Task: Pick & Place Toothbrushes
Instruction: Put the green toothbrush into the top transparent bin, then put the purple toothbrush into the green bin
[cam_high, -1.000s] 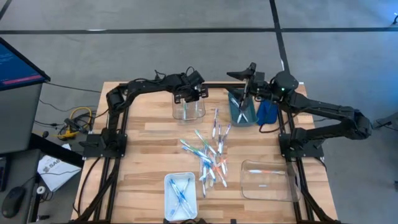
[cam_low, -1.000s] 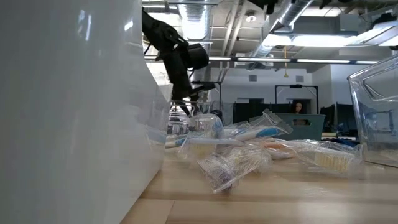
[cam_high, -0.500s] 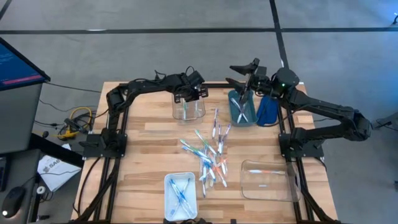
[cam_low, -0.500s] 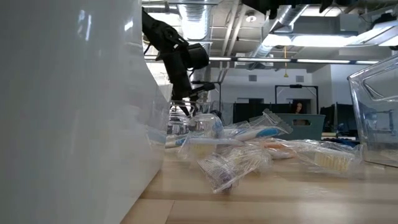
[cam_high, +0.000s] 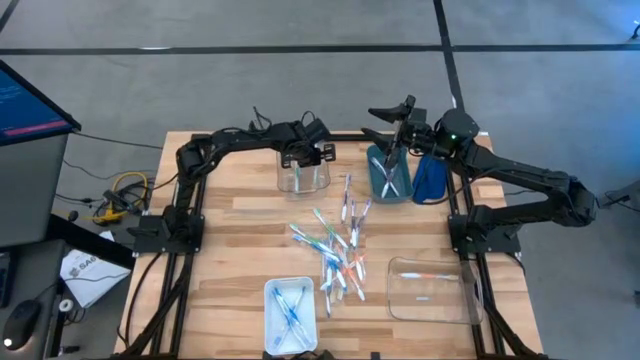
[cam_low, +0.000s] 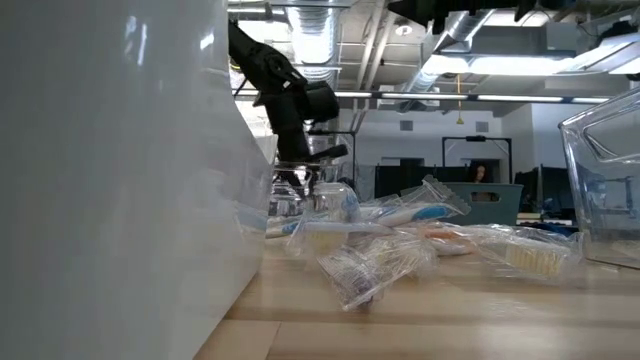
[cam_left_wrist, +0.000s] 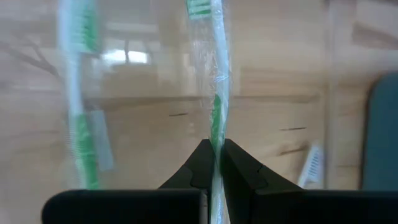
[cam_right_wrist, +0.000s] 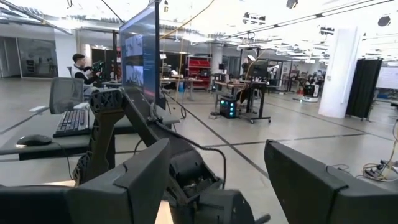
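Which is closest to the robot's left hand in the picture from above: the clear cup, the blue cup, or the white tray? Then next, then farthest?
1. The clear cup, right beneath the left hand at the table's far edge.
2. The blue cup, off to the side, under the right arm.
3. The white tray, at the table's near edge.

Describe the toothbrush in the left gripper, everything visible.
The toothbrush is thin, with a translucent whitish handle and green parts: green bristles at its far end, a green stripe mid-handle. It looks sealed in a crinkly clear wrapper. The left gripper is shut on its handle, holding it over the clear cup at the table's far side. Another green toothbrush stands nearby in the cup.
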